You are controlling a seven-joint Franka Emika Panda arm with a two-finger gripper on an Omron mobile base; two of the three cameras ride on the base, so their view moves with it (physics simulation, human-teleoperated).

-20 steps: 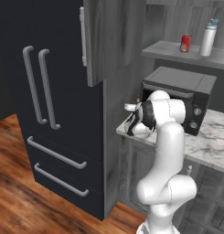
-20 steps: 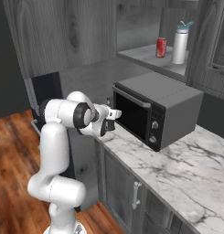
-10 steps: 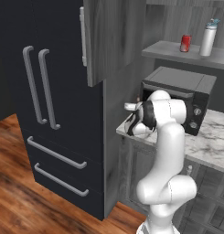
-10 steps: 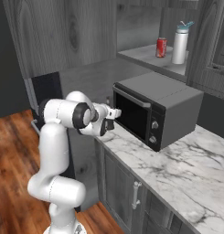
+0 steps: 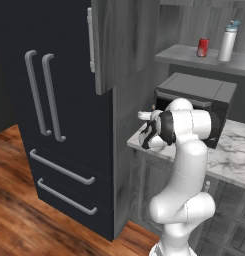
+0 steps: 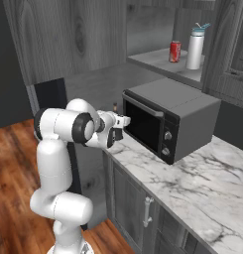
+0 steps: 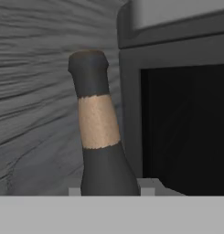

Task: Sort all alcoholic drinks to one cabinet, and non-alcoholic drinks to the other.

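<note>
Black fridge fills the left, with the grey cabinet door swung open above it, presumably left open so a drink can go in. Marble desk carries the microwave, which sits back against the wall and leaves a narrow strip of desk at its left end. The arm is folded low and reaches into that strip, hand level with the microwave front, likely because the bottle stands tucked in the corner between microwave and wall panel. Gripper is just off the microwave's left front edge. In the hand view the dark bottle is centred and upright, its long neck with a tan label band rising between the 2 fingers; they're clenched on its lower neck or shoulder, low enough for a stable lift, I'd guess. Bottle body is hidden below the frame edge, so I can't tell whether it's off the desk. Judging by that, this is the grasp-to-lift step for 1 alcoholic drink. Up on the open shelf over the microwave, the red soda can and pale bottle with blue cap stand side by side, near each other, so the non-alcoholic pair looks sorted.
</note>
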